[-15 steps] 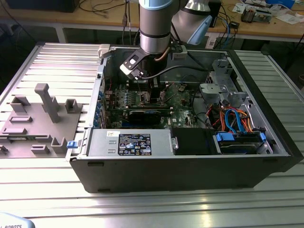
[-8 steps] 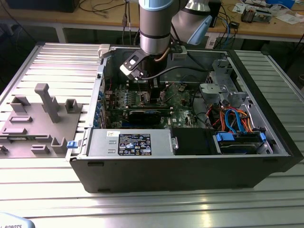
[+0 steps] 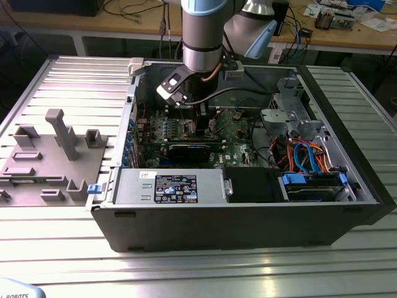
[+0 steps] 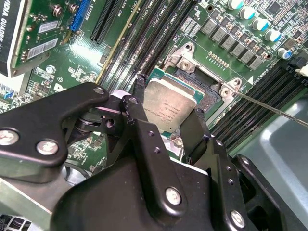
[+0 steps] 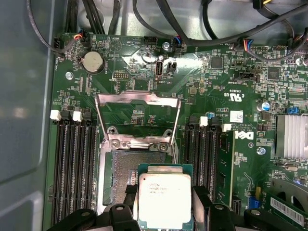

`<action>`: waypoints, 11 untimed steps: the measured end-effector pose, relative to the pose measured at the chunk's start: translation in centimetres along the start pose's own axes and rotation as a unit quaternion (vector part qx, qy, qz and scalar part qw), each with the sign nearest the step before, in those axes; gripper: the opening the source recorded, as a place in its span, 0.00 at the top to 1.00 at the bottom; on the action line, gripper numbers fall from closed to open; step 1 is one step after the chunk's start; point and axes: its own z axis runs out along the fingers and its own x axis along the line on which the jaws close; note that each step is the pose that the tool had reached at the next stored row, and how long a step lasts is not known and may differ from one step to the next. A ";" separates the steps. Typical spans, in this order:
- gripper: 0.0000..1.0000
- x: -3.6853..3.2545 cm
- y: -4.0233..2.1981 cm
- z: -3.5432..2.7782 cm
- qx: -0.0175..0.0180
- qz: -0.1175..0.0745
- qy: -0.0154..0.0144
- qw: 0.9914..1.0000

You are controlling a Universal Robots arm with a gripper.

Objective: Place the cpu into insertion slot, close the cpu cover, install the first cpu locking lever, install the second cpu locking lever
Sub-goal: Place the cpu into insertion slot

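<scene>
A silver ribbed aluminium tabletop [image 3: 62, 261], built of long slotted profiles laid side by side, spreads across the exterior view. Pale patches of light gleam on its near part. Toward the exterior view's left, a grey moulded plastic fixture block [image 3: 49, 161] with upright posts rests on it. Behind runs a long light-brown wooden workbench [image 3: 366, 38] on a white leg [image 3: 79, 43], strewn with dark cables [image 3: 133, 9] and white papers [image 3: 379, 23]; beneath it lies shadow.

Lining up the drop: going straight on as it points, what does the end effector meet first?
Probably the open socket, under the cpu the end effector holds; cpu cover stands raised, out of line. Depth unclear.
</scene>
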 end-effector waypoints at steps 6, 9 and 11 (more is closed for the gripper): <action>0.46 0.00 -0.01 0.11 0.000 0.000 0.000 1.000; 0.46 0.01 -0.01 0.17 0.000 0.000 0.000 1.000; 0.46 0.01 -0.01 0.23 0.000 0.000 0.000 1.000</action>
